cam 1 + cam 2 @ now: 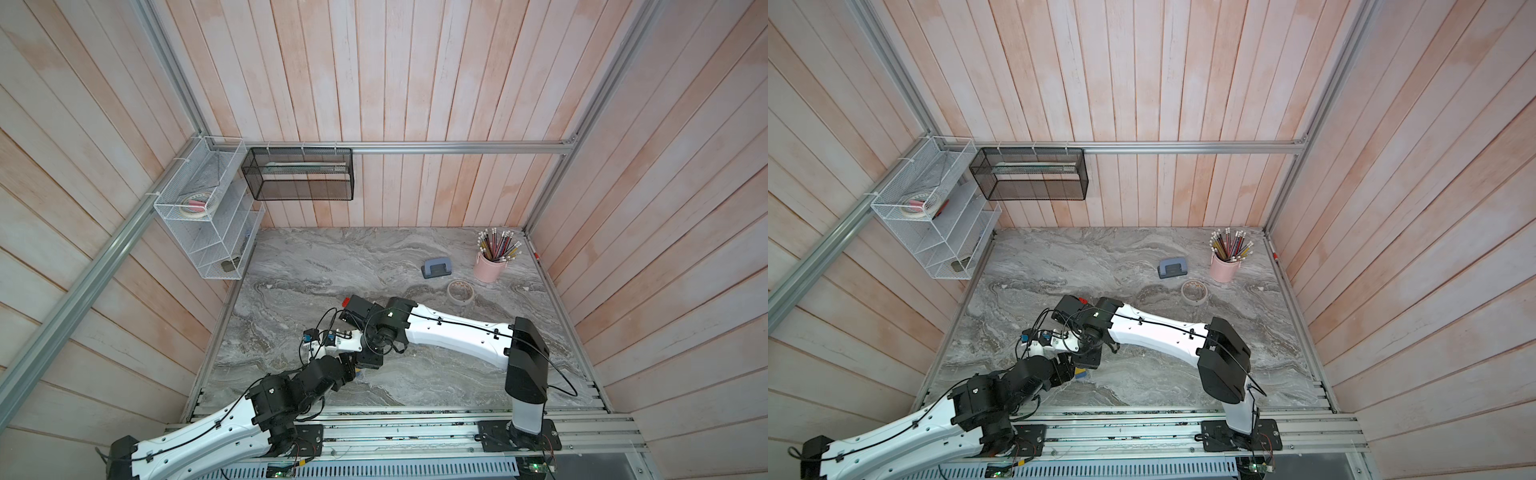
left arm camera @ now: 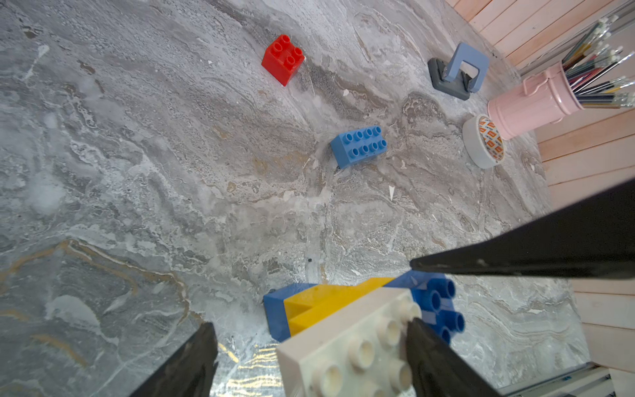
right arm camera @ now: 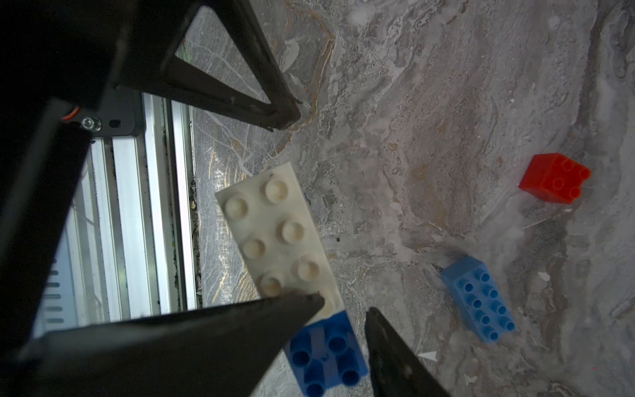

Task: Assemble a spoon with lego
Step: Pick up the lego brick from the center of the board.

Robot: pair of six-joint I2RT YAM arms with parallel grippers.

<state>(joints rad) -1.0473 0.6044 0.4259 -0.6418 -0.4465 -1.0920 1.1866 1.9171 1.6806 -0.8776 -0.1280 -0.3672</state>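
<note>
The grey marbled desk (image 1: 291, 266) carries a grey-blue hole punch (image 1: 437, 267) at the back, right of middle. A pink cup of pencils (image 1: 490, 266) stands to its right, and a tape roll (image 1: 460, 291) lies just nearer. Mid-desk lie a red brick (image 2: 282, 59) and a light blue brick (image 2: 359, 146). Nearer sits a joined stack (image 2: 316, 302) of blue, yellow and white bricks.

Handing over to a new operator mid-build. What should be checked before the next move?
1. Right end effector open: ok.
2. Left end effector open, white brick between its fingers: ok.
3. Red brick free on the table, studs up: ok.
4. Loose blue brick free, studs up: ok.
5. White brick fully seated on yellow brick: cannot tell.
</note>
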